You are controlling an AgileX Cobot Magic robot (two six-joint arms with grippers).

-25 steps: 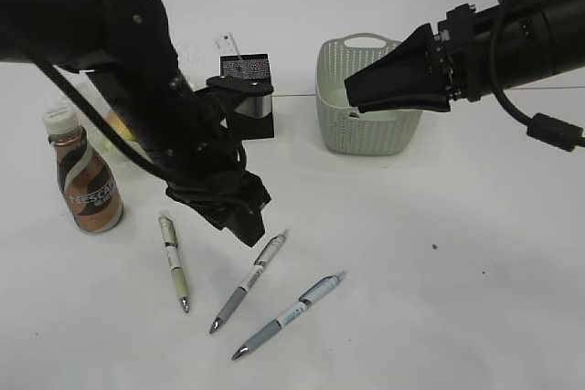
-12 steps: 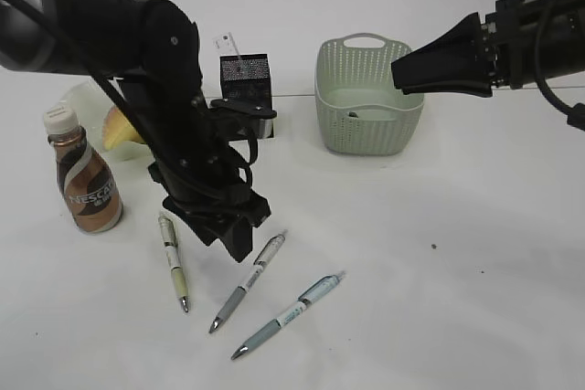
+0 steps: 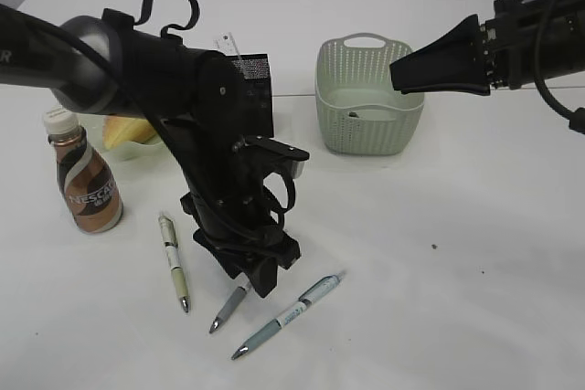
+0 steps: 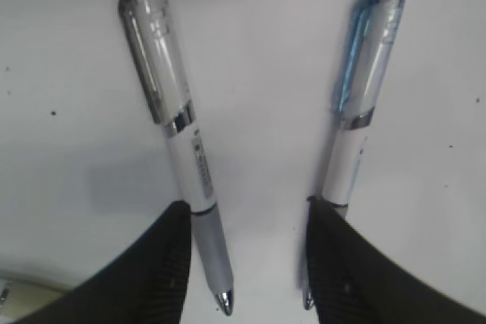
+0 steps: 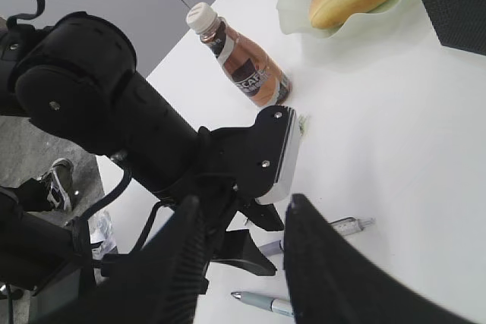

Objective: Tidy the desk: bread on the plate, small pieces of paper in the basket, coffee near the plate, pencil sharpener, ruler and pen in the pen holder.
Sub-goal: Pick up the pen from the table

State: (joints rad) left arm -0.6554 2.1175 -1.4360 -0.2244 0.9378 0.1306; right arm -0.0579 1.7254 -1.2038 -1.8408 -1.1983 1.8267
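Note:
Three pens lie on the white table: a green one, a grey one and a blue one. My left gripper is low over the grey pen and hides its upper half. In the left wrist view this gripper is open. The grey pen lies just inside the left finger and the blue pen runs under the right finger. My right gripper hangs open and empty above the right side of the basket. Bread lies on the plate.
A coffee bottle stands at the left, in front of the plate. A black mesh pen holder with a ruler sticking out stands behind my left arm. The basket holds a small dark speck.
My left arm has swung right and toward the front, coming down over the grey pen. My right gripper first drew back to the right off the basket, then held still.

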